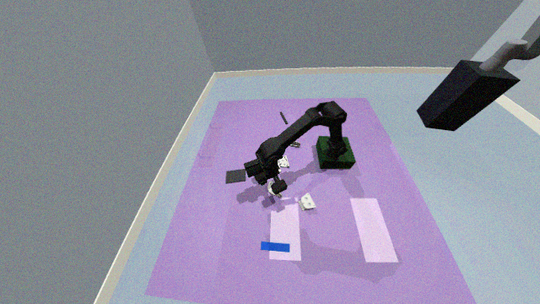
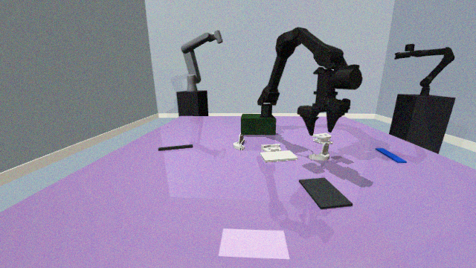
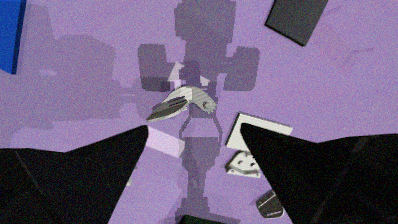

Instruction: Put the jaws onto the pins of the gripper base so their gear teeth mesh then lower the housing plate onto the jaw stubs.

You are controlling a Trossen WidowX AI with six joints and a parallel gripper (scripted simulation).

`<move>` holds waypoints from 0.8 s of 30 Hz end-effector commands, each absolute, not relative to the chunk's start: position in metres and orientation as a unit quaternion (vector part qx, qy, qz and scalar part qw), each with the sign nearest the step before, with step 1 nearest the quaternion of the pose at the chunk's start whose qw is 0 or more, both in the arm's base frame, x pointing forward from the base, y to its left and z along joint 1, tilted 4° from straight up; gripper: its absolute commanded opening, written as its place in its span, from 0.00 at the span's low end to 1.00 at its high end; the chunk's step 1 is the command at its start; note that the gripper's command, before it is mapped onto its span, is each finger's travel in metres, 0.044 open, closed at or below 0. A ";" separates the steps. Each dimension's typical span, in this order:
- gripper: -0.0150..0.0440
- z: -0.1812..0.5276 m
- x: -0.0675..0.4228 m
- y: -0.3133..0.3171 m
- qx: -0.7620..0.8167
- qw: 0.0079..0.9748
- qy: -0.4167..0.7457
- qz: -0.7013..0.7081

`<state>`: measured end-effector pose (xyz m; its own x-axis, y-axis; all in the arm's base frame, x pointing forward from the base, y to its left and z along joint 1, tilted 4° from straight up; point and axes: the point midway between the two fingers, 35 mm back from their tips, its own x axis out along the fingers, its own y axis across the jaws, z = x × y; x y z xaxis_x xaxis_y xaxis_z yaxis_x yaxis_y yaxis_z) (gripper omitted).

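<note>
Pincer (image 1: 270,179) (image 2: 320,132) (image 3: 195,128) spread wide, nothing between the fingers, poised above the worktop (image 1: 190,253) (image 2: 111,208) (image 3: 325,90). Below and slightly ahead in the wrist view, the curved gripper jaw (image 1: 271,188) (image 2: 319,157) (image 3: 190,94), long axis slanting nearly fingertip to fingertip; probably needs turning crosswise before descending.

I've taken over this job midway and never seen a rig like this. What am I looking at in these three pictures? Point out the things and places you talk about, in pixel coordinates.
One black robot arm stands on a dark green block (image 1: 324,162) (image 2: 258,126). The top picture looks down from above, the exterior one across the table, and the wrist one past the fingers. Its two-fingered gripper (image 2: 320,133) (image 3: 195,128) is open and holds nothing, poised over white parts. On the purple surface lie other white pieces, a dark flat slab (image 1: 235,176) (image 2: 326,193) (image 3: 297,20) and a blue strip (image 1: 275,247) (image 2: 390,155) (image 3: 10,35).
</note>
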<state>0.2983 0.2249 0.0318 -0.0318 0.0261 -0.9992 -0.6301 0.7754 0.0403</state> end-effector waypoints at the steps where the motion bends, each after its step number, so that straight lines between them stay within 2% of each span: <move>1: 1.00 0.033 0.297 0.227 -0.261 0.644 0.659 0.288; 24: 1.00 0.035 0.294 0.236 -0.435 0.541 0.548 0.466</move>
<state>0.2949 0.2337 0.0340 -0.0329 0.0251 -0.9991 -0.9611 0.2734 0.0385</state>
